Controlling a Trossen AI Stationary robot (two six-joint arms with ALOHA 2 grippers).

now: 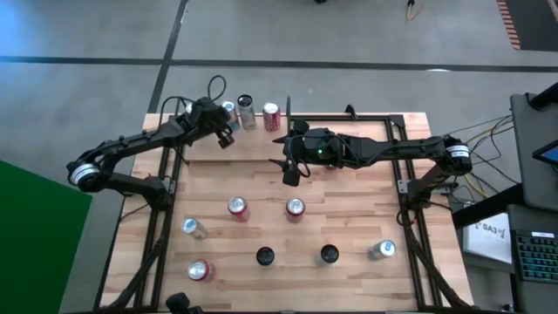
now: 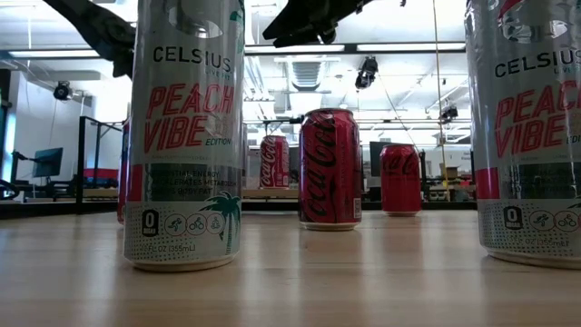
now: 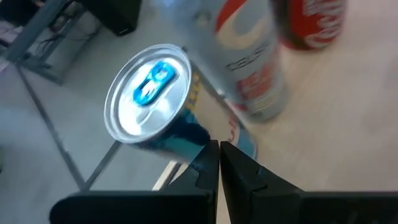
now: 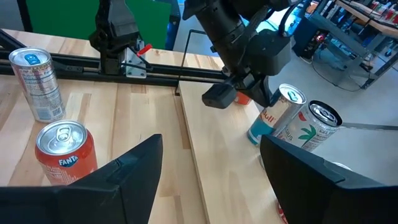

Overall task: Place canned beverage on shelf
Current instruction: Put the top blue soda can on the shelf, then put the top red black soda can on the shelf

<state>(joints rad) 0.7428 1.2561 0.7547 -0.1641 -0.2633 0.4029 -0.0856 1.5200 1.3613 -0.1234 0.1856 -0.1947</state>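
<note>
The shelf (image 1: 370, 129) is the light wood plank along the table's far side, edged by black rods; it also shows in the right wrist view (image 4: 214, 149). Four cans stand upright on its left part: a blue-and-silver can (image 1: 228, 109) (image 3: 149, 99), a white Celsius can, a red can and a partly hidden orange-red can. My left gripper (image 1: 225, 133) (image 3: 219, 155) is shut and empty, just on the near side of the blue can. My right gripper (image 1: 290, 170) (image 4: 211, 174) is open and empty above the table's middle, near the shelf's front edge.
Several more cans stand on the near half of the table: a red Fanta can (image 1: 237, 208) (image 4: 62, 146), a red can (image 1: 295, 208), silver cans (image 1: 193, 228) (image 1: 382, 251), two dark-topped cans (image 1: 264, 256) (image 1: 328, 254) and a red can (image 1: 199, 270). Black frame posts flank both table sides.
</note>
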